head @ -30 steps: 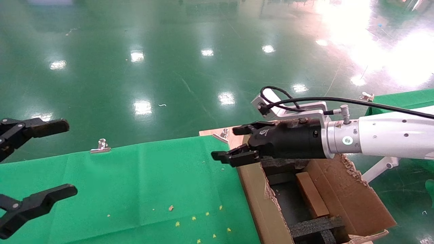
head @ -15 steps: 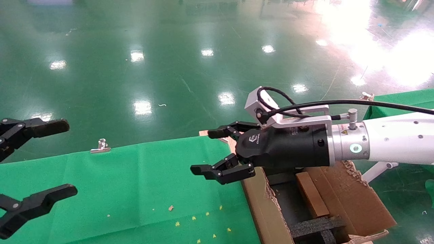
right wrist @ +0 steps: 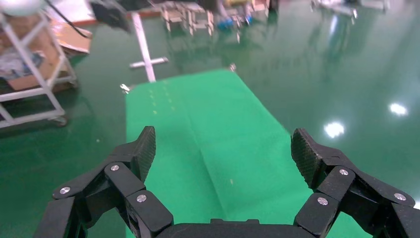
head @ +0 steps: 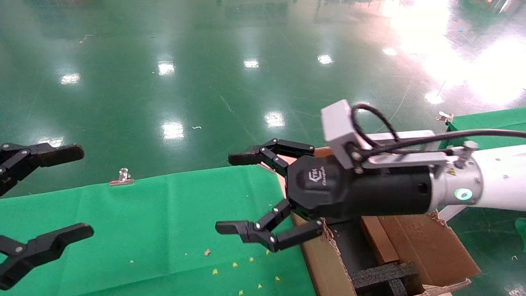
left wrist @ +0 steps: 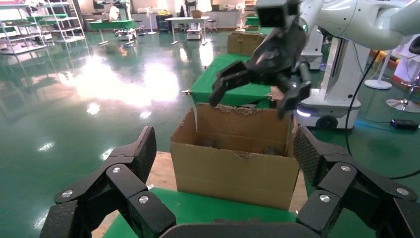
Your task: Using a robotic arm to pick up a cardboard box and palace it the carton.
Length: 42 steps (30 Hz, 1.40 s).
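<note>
The robotic arm (head: pixel 501 181) reaches in from the right. Its right gripper (head: pixel 232 192) hangs open and empty above the carton's left wall, over the green cloth. In the right wrist view that gripper (right wrist: pixel 223 148) has only cloth between its fingers. The small flat cardboard box (head: pixel 380 242) lies inside the large ragged-edged carton (head: pixel 324 267), below and behind the gripper. My left gripper (head: pixel 78 191) is parked open at the far left. In the left wrist view it (left wrist: pixel 225 151) faces the carton (left wrist: pixel 233 168), with the right gripper (left wrist: pixel 257 82) above the carton.
A green cloth (head: pixel 164 230) covers the table, with small crumbs near its front. A metal clip (head: pixel 122 177) holds its far edge. Black foam blocks (head: pixel 382 275) sit in the carton's near end. Another green table (head: pixel 489 119) stands at the right, over a glossy green floor.
The right gripper has risen from just over the carton and moved left. The cardboard box stays in the carton. The left gripper has not moved.
</note>
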Each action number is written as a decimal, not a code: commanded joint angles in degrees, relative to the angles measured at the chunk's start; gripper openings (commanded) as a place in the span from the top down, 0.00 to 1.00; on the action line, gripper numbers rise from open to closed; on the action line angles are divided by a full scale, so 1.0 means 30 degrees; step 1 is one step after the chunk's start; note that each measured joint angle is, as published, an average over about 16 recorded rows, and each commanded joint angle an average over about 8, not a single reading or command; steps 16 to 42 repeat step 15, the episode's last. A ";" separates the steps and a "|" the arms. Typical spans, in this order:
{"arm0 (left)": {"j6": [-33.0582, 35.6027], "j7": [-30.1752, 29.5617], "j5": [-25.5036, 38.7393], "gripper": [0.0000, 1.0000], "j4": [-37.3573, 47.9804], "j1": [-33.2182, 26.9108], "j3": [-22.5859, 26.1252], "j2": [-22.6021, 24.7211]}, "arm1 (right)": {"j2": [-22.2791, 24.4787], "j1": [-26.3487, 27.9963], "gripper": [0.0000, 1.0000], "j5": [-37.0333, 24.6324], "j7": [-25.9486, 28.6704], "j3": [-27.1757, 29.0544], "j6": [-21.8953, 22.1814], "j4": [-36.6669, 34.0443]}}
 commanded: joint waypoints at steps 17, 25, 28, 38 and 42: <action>-0.0007 0.0001 -0.0004 0.00 0.0006 0.0005 -0.0001 -0.0003 | -0.0642 -0.1967 0.00 0.1930 -0.2741 0.3578 -0.2703 -0.0295; -0.0007 0.0001 -0.0004 0.00 0.0006 0.0005 -0.0001 -0.0003 | -0.0642 -0.1967 0.00 0.1930 -0.2741 0.3578 -0.2703 -0.0295; -0.0007 0.0001 -0.0004 0.00 0.0006 0.0005 -0.0001 -0.0003 | -0.0642 -0.1967 0.00 0.1930 -0.2741 0.3578 -0.2703 -0.0295; -0.0007 0.0001 -0.0004 0.00 0.0006 0.0005 -0.0001 -0.0003 | -0.0642 -0.1967 0.00 0.1930 -0.2741 0.3578 -0.2703 -0.0295; -0.0007 0.0001 -0.0004 0.00 0.0006 0.0005 -0.0001 -0.0003 | -0.0642 -0.1967 0.00 0.1930 -0.2741 0.3578 -0.2703 -0.0295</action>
